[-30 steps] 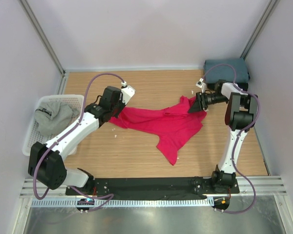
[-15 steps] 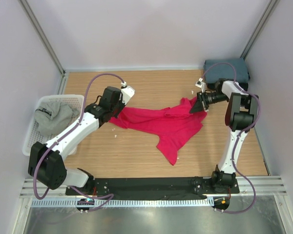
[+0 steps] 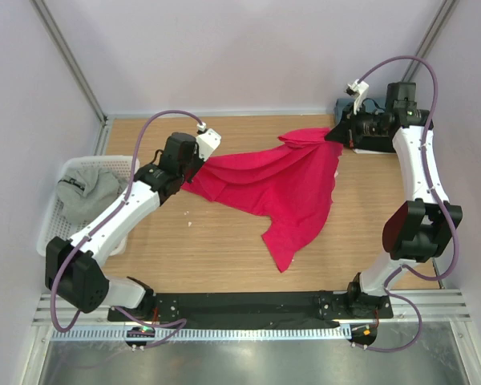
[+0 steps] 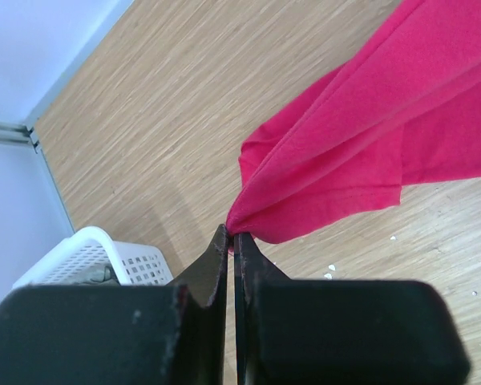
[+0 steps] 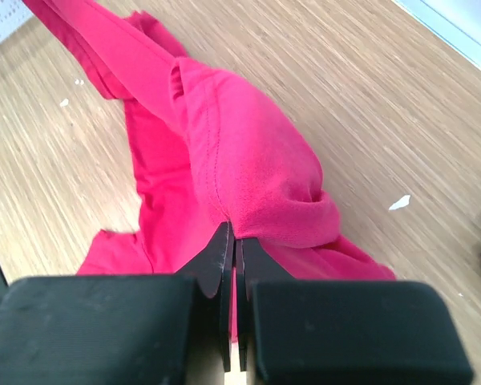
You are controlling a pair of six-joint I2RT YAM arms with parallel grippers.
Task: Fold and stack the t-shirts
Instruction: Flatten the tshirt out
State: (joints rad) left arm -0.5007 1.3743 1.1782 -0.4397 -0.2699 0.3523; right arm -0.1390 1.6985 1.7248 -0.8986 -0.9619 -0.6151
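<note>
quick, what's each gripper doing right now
left gripper: closed, pinching an edge of the red t-shirt
right gripper: closed, pinching the same red t-shirt

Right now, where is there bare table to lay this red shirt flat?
Bare table: the near strip between the red t-shirt and the left arm, and the far-left corner behind the left gripper. Crowded: far right, by the right gripper and slate-blue t-shirt; the basket fills the left edge.

Left arm [image 3: 116, 218] and right arm [image 3: 418, 163]: white links, black joints; 1 purple cable [image 3: 171, 113] loops along each; shared black base plate [image 3: 248, 306]; 2 flat black fingers [image 4: 199, 277] per arm, with tapered tips
</note>
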